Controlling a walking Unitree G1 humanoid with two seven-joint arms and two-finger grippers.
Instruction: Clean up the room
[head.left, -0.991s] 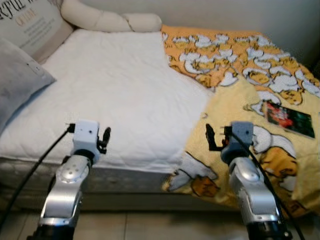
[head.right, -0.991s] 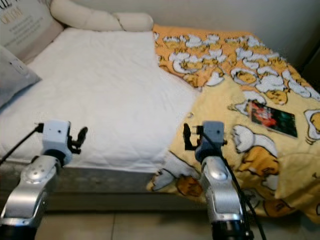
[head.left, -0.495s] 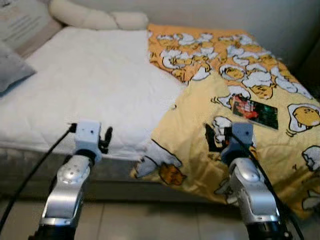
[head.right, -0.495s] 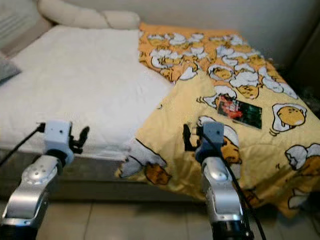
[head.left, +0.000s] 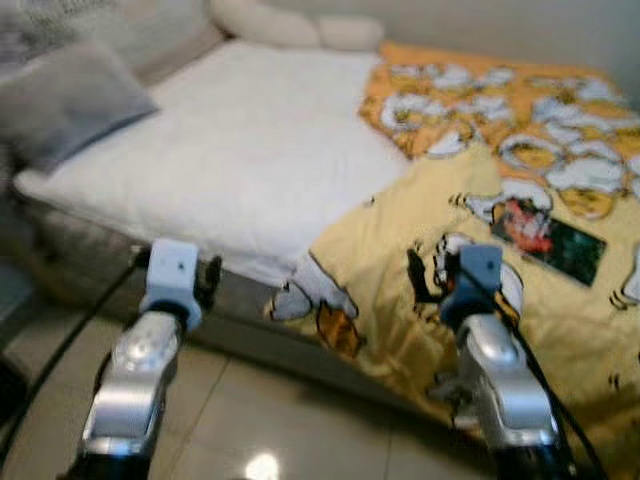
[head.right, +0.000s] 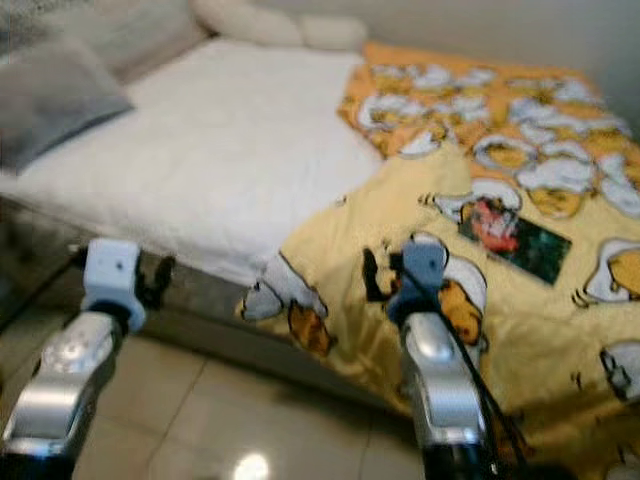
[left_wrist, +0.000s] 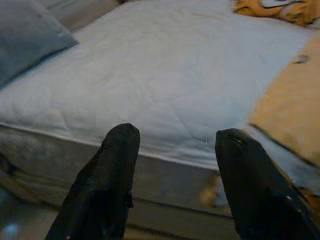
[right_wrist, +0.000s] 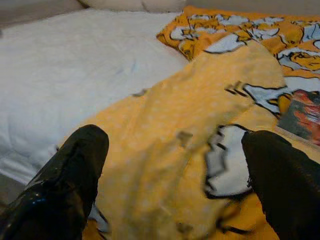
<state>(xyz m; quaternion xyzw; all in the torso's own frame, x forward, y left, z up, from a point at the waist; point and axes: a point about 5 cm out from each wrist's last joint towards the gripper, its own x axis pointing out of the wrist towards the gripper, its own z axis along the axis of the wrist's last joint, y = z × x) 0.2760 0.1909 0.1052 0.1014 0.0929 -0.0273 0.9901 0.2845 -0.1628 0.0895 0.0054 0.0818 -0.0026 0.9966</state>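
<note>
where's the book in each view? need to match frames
Left eye: book lies flat on the yellow blanket, right of centre, beyond the right gripper.
Right eye: same, right of centre.
Left wrist: not in it.
Right wrist: cut off at the frame edge.
Shared landmark: white mattress.

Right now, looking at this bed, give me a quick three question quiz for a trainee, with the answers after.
1. True or false: the book lies on the yellow blanket.
2. Which gripper has the blanket straight ahead of it? A) left gripper B) right gripper
3. Fill in: the grey pillow rests on the ____ side of the white mattress, by the robot's own sides.

Key:
1. True; it sits on the blanket, ahead of the right arm.
2. B; its open fingers frame the blanket, while the left gripper faces the mattress edge.
3. Left.
</note>
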